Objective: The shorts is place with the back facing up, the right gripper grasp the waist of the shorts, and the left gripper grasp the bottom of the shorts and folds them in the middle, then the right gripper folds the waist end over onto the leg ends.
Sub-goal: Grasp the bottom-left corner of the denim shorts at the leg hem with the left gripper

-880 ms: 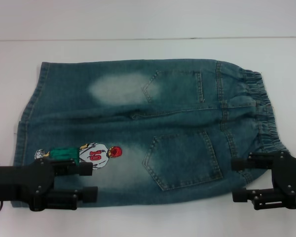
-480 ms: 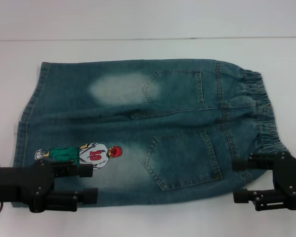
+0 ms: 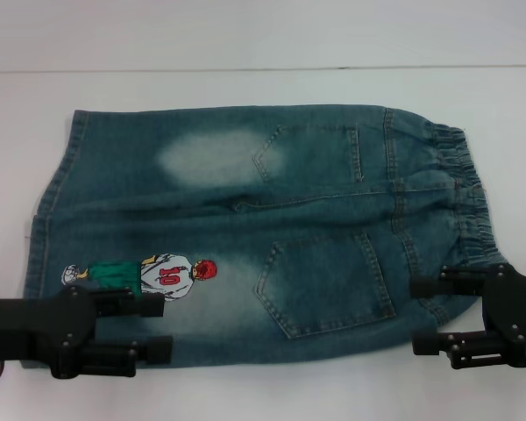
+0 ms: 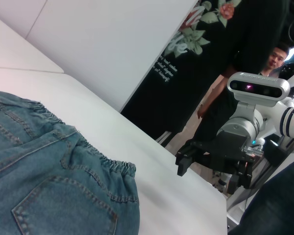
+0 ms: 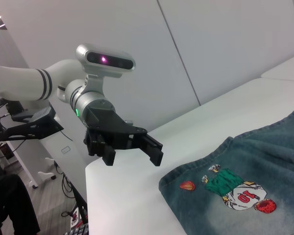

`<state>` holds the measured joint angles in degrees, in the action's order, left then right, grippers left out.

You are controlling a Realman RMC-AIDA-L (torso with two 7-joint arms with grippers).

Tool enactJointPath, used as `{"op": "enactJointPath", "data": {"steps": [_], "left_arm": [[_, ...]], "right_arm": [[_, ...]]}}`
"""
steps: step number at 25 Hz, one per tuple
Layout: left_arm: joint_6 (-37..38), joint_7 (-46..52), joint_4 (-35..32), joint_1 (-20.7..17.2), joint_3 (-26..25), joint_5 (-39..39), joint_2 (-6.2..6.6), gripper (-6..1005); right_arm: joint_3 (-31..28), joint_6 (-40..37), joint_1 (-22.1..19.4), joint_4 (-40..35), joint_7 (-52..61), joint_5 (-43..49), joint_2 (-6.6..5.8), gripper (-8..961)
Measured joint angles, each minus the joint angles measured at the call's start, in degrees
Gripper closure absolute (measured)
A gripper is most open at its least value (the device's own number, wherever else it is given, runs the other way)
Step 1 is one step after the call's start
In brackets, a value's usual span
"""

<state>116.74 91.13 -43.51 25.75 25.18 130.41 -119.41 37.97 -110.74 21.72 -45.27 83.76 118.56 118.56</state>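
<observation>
The shorts (image 3: 245, 228) lie flat on the white table, back pockets up. Their waist (image 3: 469, 202) points right and the leg ends (image 3: 44, 219) left. An embroidered player numbered 10 (image 3: 162, 274) sits near the front left. My left gripper (image 3: 162, 326) hovers open at the front left corner, one finger over the denim by the player, the other at the shorts' front edge. My right gripper (image 3: 418, 316) stands open at the front waist corner, straddling the front edge. The right wrist view shows the left gripper (image 5: 149, 149) beside the hem corner (image 5: 186, 181); the left wrist view shows the right gripper (image 4: 186, 159) off the waist (image 4: 103, 164).
The white table (image 3: 263, 88) runs to a far edge against a pale wall. A person in black (image 4: 272, 58) stands beyond the table's right end in the left wrist view. Cables and a stand (image 5: 19, 122) sit beyond the left end.
Both grippers have shifted only a few pixels at the shorts' front edge, still open. The shorts have not moved.
</observation>
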Motion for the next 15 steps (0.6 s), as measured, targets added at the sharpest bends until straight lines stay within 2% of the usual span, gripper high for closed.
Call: {"op": "enactJointPath", "data": {"steps": [3, 8, 11, 15], "left_arm": [[-0.1, 0.9, -0.3, -0.3, -0.1, 0.4, 0.41, 174], [-0.1, 8.2, -2.5, -1.1, -3.8, 4.4, 2.84, 174], [-0.1, 13.9, -5.6, -1.7, -6.8, 7.3, 3.83, 174], [-1.2, 21.6, -9.2, -2.0, -7.7, 10.6, 4.32, 175]], "right_arm": [[0.0, 0.0, 0.0, 0.0, 0.0, 0.0, 0.01, 125], [-0.1, 0.0, 0.0, 0.0, -0.4, 0.0, 0.01, 126], [-0.1, 0.0, -0.1, 0.0, -1.1, 0.0, 0.01, 127], [-0.1, -0.1, -0.1, 0.0, -1.9, 0.0, 0.11, 128]]}}
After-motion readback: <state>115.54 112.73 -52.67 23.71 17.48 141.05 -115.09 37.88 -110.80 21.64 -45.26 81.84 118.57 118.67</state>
